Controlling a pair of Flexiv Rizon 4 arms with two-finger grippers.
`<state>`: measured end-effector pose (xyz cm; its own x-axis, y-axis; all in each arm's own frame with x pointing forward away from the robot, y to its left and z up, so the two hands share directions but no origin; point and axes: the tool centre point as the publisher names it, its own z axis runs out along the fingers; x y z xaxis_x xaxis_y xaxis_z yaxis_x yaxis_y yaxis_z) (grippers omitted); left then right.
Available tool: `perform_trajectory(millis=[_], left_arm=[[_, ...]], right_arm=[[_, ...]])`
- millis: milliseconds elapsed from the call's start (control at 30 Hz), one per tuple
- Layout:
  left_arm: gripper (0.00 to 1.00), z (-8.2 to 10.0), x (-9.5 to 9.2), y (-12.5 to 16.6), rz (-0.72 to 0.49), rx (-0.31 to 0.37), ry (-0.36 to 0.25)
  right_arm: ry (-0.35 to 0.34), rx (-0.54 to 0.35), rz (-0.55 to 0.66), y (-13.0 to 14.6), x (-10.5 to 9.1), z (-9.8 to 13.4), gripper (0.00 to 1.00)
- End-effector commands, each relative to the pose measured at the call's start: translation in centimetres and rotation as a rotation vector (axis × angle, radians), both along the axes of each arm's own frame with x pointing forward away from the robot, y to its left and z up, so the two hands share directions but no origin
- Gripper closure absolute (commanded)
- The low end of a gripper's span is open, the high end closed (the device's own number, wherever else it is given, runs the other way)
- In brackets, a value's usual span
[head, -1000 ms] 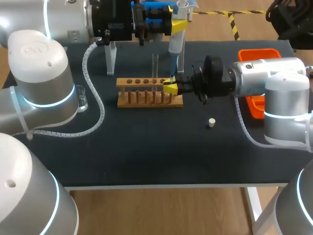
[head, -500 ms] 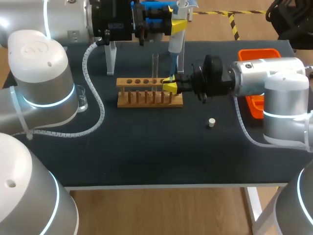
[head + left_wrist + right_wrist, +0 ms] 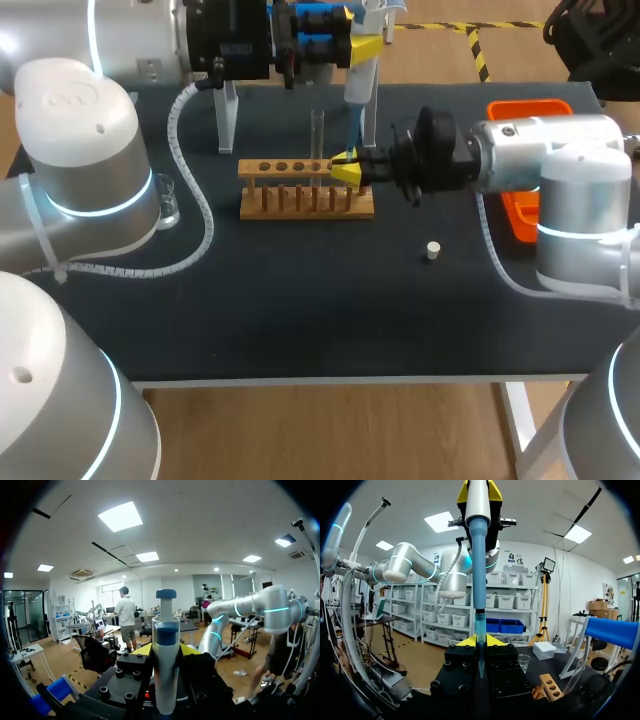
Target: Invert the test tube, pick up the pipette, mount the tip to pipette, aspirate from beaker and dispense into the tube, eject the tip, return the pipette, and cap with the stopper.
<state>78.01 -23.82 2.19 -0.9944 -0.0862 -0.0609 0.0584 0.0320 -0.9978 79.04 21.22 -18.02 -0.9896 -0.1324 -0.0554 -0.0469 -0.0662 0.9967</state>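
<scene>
While tip-mounting is proceeding: left gripper (image 3: 364,47) is clamping pipette (image 3: 360,90) upright above rack (image 3: 290,203); right gripper (image 3: 346,172) is pinching tip (image 3: 479,630) beneath its nozzle, seemingly for alignment.

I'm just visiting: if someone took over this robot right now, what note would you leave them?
Left gripper: shut on pipette, held above the rack.
Right gripper: shut on tip at the pipette's end.
Tube upright in rack; beaker by left arm; stopper loose on table.
Done: tube upright, pipette picked up; tip mounting apparently under way.
Left: aspirate, dispense, eject tip, return pipette, cap.
</scene>
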Motion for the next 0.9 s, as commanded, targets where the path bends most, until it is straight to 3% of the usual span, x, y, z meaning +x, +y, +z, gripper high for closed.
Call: perform_trajectory(millis=[33,467,500,533,567,600,900], left_arm=[[1.00,-0.4,0.0,0.1,-0.004,0.004,0.002],[1.00,-0.4,0.0,0.1,-0.004,0.004,0.002],[1.00,-0.4,0.0,0.1,-0.004,0.004,0.002],[1.00,-0.4,0.0,0.1,-0.004,0.004,0.002],[1.00,-0.4,0.0,0.1,-0.004,0.004,0.002],[1.00,-0.4,0.0,0.1,-0.004,0.004,0.002],[1.00,-0.4,0.0,0.1,-0.004,0.004,0.002]], right_arm=[[-0.005,0.002,-0.004,-0.2,0.0,1.0,1.00],[-0.022,0.006,-0.001,-0.5,0.0,1.8,1.00],[-0.020,0.002,0.002,-0.5,-0.1,1.6,0.86],[-0.016,-0.004,0.002,-0.5,-0.1,1.5,0.57],[-0.014,-0.008,0.002,-0.6,-0.1,1.3,0.12],[-0.013,-0.012,0.003,-0.6,-0.2,1.1,0.00],[-0.011,-0.048,-0.002,-1.7,-0.4,0.1,0.00]])
